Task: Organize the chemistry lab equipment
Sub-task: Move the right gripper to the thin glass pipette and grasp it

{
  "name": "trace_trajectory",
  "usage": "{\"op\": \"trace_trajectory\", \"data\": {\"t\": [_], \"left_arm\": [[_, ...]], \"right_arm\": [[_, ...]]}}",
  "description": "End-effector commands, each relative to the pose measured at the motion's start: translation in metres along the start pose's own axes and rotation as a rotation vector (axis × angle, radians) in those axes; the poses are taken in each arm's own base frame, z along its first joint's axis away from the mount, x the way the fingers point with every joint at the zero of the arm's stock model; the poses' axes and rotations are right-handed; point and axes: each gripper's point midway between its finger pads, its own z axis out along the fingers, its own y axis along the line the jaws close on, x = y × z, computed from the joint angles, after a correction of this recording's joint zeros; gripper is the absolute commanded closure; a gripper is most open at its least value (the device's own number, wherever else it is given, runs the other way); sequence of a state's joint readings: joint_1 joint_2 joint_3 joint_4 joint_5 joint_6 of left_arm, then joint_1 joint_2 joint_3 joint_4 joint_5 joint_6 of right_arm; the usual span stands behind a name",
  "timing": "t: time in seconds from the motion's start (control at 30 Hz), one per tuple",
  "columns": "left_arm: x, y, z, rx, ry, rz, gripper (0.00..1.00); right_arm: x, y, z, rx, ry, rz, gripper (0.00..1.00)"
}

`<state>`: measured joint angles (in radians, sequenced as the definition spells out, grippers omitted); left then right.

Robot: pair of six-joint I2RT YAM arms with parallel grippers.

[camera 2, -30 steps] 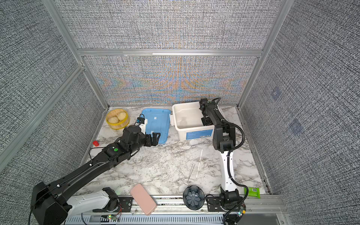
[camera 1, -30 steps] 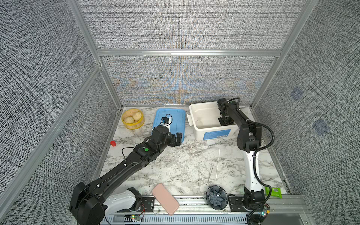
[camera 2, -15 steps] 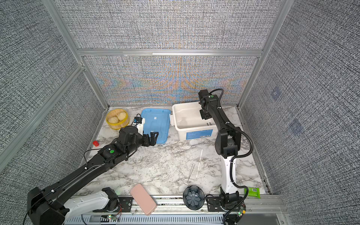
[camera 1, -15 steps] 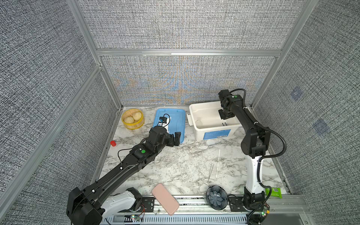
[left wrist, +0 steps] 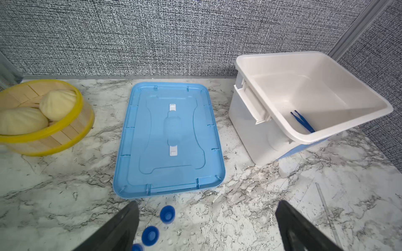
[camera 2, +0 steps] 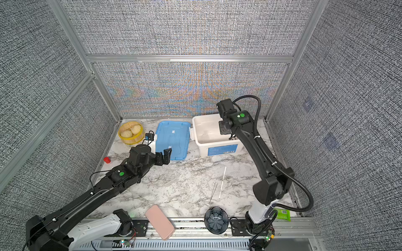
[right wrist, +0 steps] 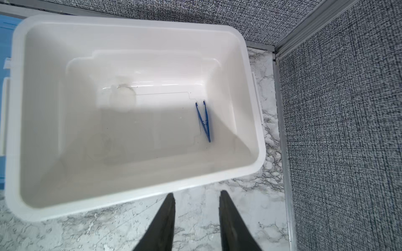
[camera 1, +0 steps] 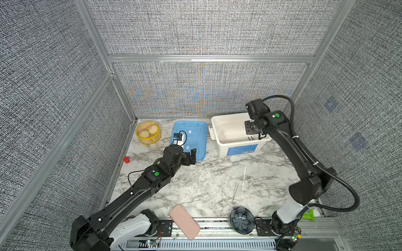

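The dark blue tweezers (right wrist: 204,121) are seen inside the white bin (right wrist: 130,24), at one o'clock on the desk (camera 1: 206,173). The left jaws are spread wide and the right jaws narrowly parted; nothing is held.

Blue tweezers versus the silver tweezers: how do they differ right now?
Place: the blue tweezers lie inside the white bin; the silver tweezers lie out on the marble table, beside the white stick.
Colour: the blue tweezers are dark blue, the silver tweezers pale metal.
Shape: the blue tweezers' tips splay in a clear V; the silver tweezers look slimmer, nearly shut.
Both lie flat.
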<state>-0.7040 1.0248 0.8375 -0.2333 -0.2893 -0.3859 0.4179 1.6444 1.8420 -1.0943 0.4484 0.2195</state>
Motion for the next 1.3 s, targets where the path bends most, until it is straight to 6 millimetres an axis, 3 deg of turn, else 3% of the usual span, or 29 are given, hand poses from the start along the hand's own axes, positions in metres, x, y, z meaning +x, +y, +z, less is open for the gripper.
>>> {"op": "trace_trajectory", "data": {"t": [0.0,0.13,0.27,0.5,0.73,0.97,1.27], "left_arm": [[-0.009,0.003,0.001,-0.021,-0.04,0.006,0.01],[-0.012,0.005,0.002,-0.041,-0.05,0.013,0.01],[-0.014,0.01,0.002,-0.063,-0.076,0.01,0.01],[-0.019,0.016,-0.001,-0.103,-0.089,0.023,0.01],[-0.014,0.023,-0.004,-0.125,-0.095,0.024,0.01],[-0.012,0.026,-0.001,-0.15,-0.08,0.049,0.01],[-0.014,0.026,0.001,-0.159,-0.076,0.066,0.01]], "right_arm": [[0.018,-0.008,-0.017,0.034,-0.044,0.11,0.67],[0.062,-0.009,-0.029,-0.023,-0.028,0.189,0.67],[0.105,0.007,-0.031,-0.129,0.061,0.258,0.67],[0.175,0.066,-0.006,-0.23,0.26,0.314,0.64],[0.245,0.1,0.03,-0.211,0.458,0.45,0.55],[0.282,0.119,0.048,-0.183,0.582,0.505,0.53],[0.299,0.14,0.059,-0.194,0.649,0.498,0.53]]}}
